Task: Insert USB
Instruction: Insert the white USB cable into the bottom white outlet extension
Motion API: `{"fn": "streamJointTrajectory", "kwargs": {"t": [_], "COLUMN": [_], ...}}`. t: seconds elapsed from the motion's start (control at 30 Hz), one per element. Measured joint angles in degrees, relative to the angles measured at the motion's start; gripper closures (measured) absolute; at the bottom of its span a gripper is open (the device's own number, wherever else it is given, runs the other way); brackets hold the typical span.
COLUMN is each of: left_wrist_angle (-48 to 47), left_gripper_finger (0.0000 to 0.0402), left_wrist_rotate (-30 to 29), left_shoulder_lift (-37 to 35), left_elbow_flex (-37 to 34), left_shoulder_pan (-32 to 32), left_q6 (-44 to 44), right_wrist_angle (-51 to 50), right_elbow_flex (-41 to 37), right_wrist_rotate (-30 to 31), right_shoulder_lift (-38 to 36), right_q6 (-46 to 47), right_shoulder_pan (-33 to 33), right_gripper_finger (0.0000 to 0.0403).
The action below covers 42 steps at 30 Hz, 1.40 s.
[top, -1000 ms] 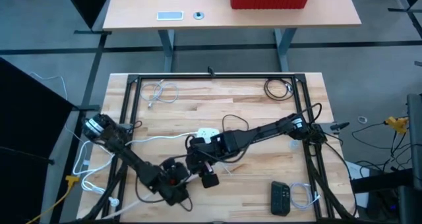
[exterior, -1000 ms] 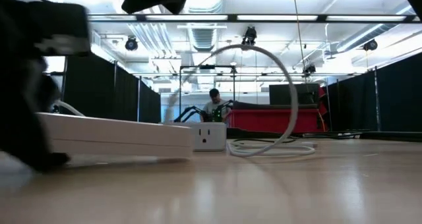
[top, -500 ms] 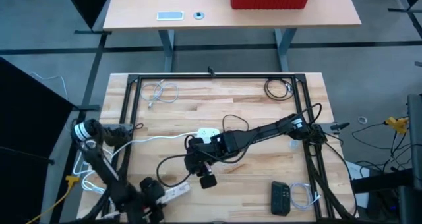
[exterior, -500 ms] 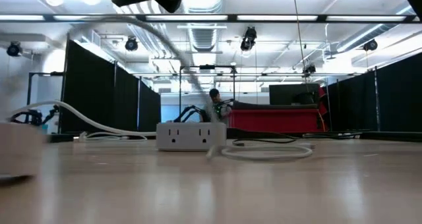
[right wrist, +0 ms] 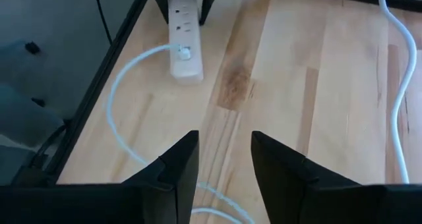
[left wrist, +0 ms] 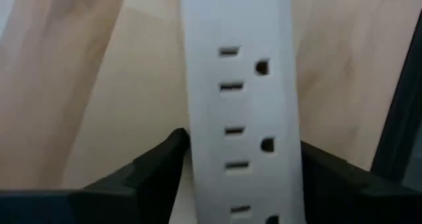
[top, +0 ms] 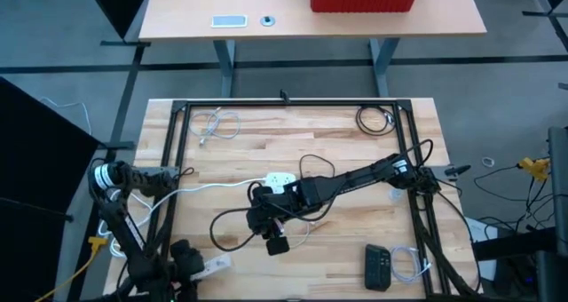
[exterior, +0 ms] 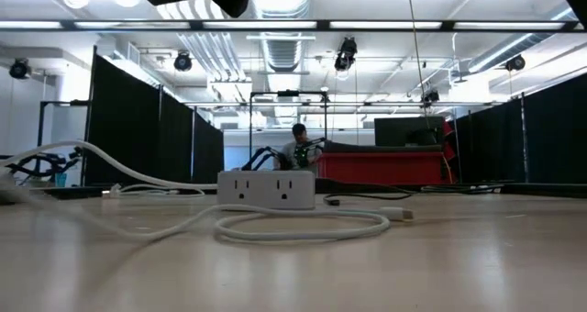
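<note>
Pale wooden planks make up the worktop [top: 337,151], bordered by a black metal frame [top: 284,105], with curtained bays and ceiling lights in the room beyond. No box, tray or other container sits on it.

Near the frame's front-left corner lies a white power strip [top: 216,264], its long axis running roughly along the front edge with a slight tilt. The left pincer [top: 188,259] is clenched on the strip's end nearest that corner; the left wrist view shows the strip [left wrist: 239,105] lengthwise between both dark fingers [left wrist: 155,168], sockets facing up. In the right wrist view a white USB cable [right wrist: 135,99] is plugged into the strip's free end [right wrist: 183,36] and curves away over the wood.

Toward the middle of the frame, a small white outlet block [top: 281,179] rests on the planks; the low view shows it [exterior: 267,189] upright with its sockets facing the camera and a loop of white cable [exterior: 303,225] lying flat in front, ending in a small connector [exterior: 401,215] pointing sideways.

Just in front of that block, the right pincer [top: 277,242] hovers above the wood, released, its fingers [right wrist: 175,165] spread with nothing between them.

Farther out, a coiled white cable [top: 216,124] lies at the frame's back-left corner, a coiled black cable [top: 374,119] at the back-right, and a black remote [top: 378,266] at the front-right.
</note>
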Motion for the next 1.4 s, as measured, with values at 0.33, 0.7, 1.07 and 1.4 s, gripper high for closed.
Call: {"fn": "streamJointTrajectory", "kwargs": {"t": [0.33, 0.7, 1.07, 1.4], "left_wrist_angle": [-12.63, -14.08, -12.50, -12.34], "left_gripper_finger": [0.0184, 0.0192, 0.0166, 0.0108], "left_wrist_rotate": [7.46, 7.87, 13.32, 12.54], "left_shoulder_lift": [-2.05, -3.14, -1.07, -4.50], "left_elbow_flex": [6.62, 11.36, 6.43, 7.04], "left_shoulder_pan": [0.02, 0.00, 0.10, 1.32], "left_q6": [3.59, 3.98, 2.23, 2.74], "right_wrist_angle": [-0.17, 2.53, 8.11, 9.82], "right_elbow_flex": [0.00, 0.00, 0.00, 0.00], "right_wrist_rotate": [0.01, 0.43, 0.62, 0.95], "right_shoulder_lift": [-0.02, -0.11, -0.11, -0.11], "right_q6": [1.36, 4.20, 9.53, 11.79], "right_shoulder_pan": [0.63, -0.02, -0.23, -0.08], "right_gripper_finger": [0.0282, 0.0288, 0.0256, 0.0238]}}
